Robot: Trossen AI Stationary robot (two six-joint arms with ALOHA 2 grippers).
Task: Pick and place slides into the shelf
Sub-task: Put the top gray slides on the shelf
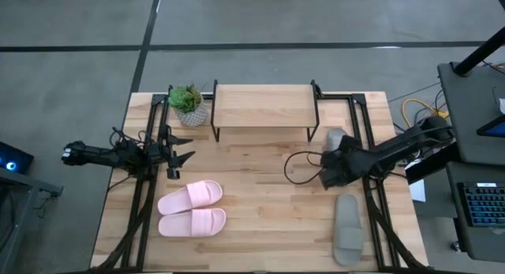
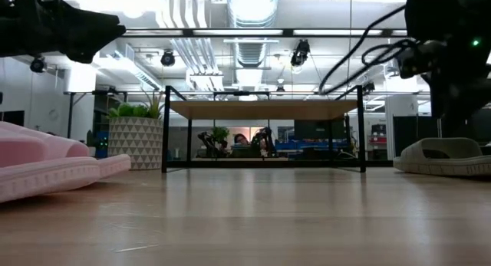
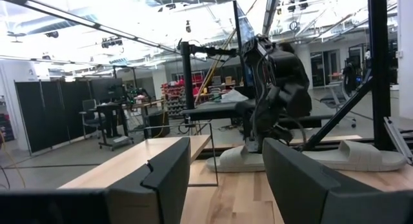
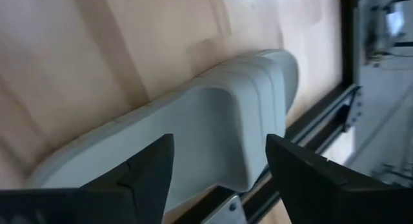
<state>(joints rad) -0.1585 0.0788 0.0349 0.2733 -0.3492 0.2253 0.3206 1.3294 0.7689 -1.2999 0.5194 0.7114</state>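
So far the shelf (image 1: 264,106) (at twelve o'clock) holds nothing, all four slides sit on the surface (image 1: 268,203), and both grippers' fingers, left (image 1: 180,158) and right (image 1: 325,173), are open, the right poised over a grey slide (image 4: 213,121).

Pink slides (image 1: 192,210) paired, grey slides (image 1: 348,227) apart (shelf (image 1: 263,106) bare).

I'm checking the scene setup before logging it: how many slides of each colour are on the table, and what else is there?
Pink slides: 2
Grey-beige slides: 2, the second partly hidden under the right arm
Shelf: 1
Potted plant: 1
Total: 6
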